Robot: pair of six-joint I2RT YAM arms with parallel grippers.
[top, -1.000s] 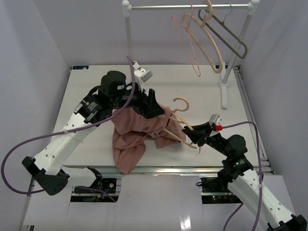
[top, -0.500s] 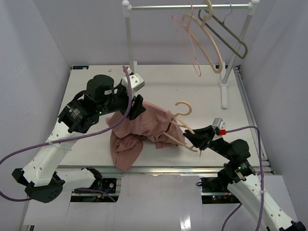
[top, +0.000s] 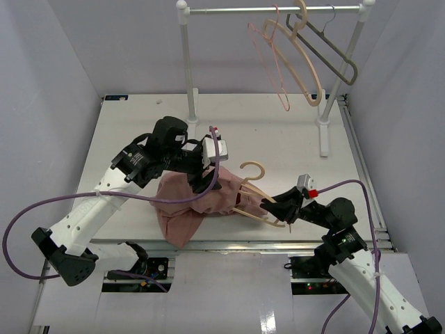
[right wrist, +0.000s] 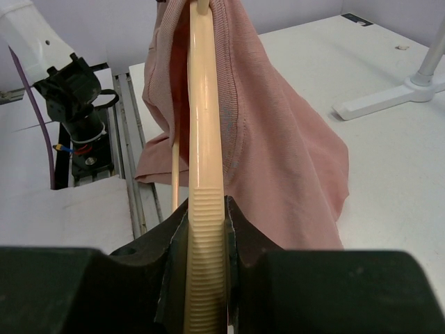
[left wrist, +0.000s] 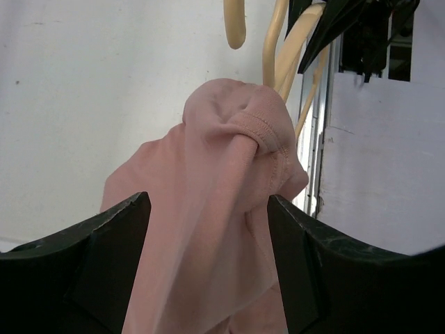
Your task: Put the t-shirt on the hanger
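Your left arm (top: 104, 198) rises from its base at near left, elbow high, wrist bent down toward the middle. Left hand (top: 208, 179) points downward, fingers (left wrist: 104, 271) part-spread, the t-shirt (left wrist: 208, 202) lying loose beyond them. Your right arm (top: 351, 254) runs low from near right, forearm angled left. Right hand (top: 273, 206) is clamped tight on the hanger (right wrist: 206, 139), one finger pressed on each side of its ribbed end.
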